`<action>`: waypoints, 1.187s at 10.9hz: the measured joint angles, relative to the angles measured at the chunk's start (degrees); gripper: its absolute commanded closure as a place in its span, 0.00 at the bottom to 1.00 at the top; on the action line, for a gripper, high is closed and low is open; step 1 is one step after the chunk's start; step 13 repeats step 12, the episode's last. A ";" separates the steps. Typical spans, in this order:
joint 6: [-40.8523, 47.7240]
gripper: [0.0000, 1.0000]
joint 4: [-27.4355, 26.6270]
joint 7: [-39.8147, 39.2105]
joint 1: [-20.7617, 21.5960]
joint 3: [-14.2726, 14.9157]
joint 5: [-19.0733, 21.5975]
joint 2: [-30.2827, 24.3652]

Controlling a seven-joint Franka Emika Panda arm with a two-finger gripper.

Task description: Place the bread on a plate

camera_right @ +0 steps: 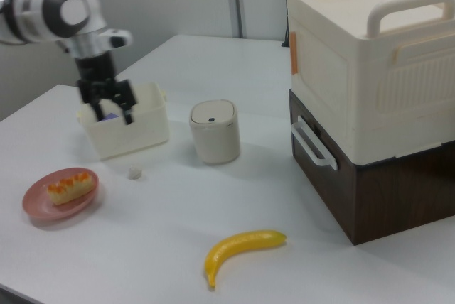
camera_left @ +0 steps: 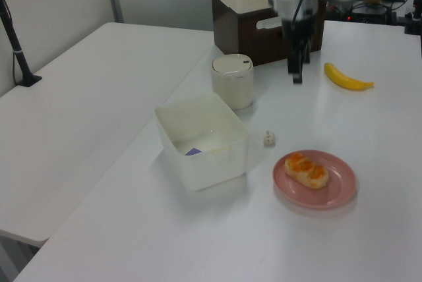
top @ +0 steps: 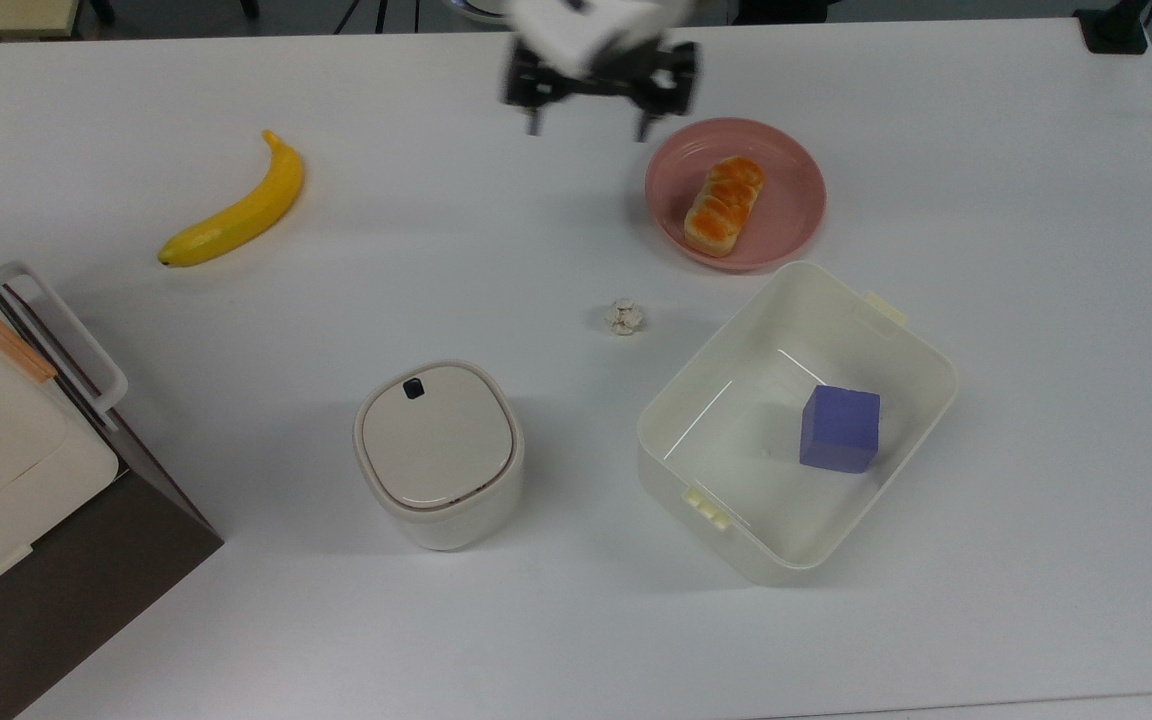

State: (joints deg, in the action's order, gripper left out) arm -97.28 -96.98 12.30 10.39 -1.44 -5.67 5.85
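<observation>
On the pink plate (top: pixel 796 215), toward the top view's right, the bread (top: pixel 724 204) lies flat on its long side, its glossy orange top up. It sits nearer the plate's left rim in the top view, fully inside the raised ring. The plate stands on the white tabletop (top: pixel 496 250), just beside a corner of the cream tub (top: pixel 921 350), which holds a purple block (top: pixel 841 428).

By the look of it the task is done, so little remains to go wrong. The main risk is a low sweep of the arm across the tabletop: that could clip the plate's rim and slide the loaf off, or knock the small crumpled white thing (top: pixel 624 316) lying between plate and lidded bin (top: pixel 439 452). A loaf resting close to one rim would be the first to tip out if the plate were jolted.

The tool (top: pixel 588 128) hangs above the tabletop to the left of the plate in the top view, well apart from the bread. Its fingers (top: pixel 643 125) are spread wide, with nothing between them and nothing touching them. The banana (top: pixel 236 208) lies farther left.
</observation>
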 measured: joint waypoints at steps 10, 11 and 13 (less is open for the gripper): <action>2.55 0.00 7.56 -7.43 -0.87 16.59 2.25 -5.27; 2.55 0.00 8.15 -7.43 -0.87 16.98 2.25 -5.28; 2.55 0.00 8.31 -7.43 -0.87 17.08 2.25 -5.27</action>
